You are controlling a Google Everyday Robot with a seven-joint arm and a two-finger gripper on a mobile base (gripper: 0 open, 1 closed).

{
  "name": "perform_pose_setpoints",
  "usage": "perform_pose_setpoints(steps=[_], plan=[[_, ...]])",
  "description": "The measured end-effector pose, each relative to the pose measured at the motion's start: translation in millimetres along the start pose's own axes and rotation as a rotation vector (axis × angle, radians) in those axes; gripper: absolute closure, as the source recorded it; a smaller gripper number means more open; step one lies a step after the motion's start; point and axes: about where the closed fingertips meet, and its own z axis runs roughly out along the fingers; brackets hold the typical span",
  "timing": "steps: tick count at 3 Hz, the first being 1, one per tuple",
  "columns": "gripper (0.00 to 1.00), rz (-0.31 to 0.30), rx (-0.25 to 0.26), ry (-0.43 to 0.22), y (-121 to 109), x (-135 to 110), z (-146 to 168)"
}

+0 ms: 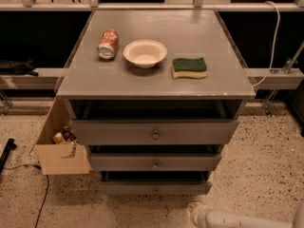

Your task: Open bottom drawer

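While the gripper (194, 209), state unclear, hangs low, the bottom drawer (155, 187) lies just beyond.

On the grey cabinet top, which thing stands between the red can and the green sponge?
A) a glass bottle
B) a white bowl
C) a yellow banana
B: the white bowl stands between the red can and the green sponge on the cabinet top. The end effector is low in the picture, below and right of the bottom drawer.
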Motion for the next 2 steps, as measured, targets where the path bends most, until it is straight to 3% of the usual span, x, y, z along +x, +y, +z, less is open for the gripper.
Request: perform_pose_setpoints(steps=[1, 2], plan=[[0.16, -0.011, 0.001, 0.020, -13.5, -3.8, 15.6], [0.00, -0.015, 0.003, 0.022, -16.2, -5.5, 18.6]])
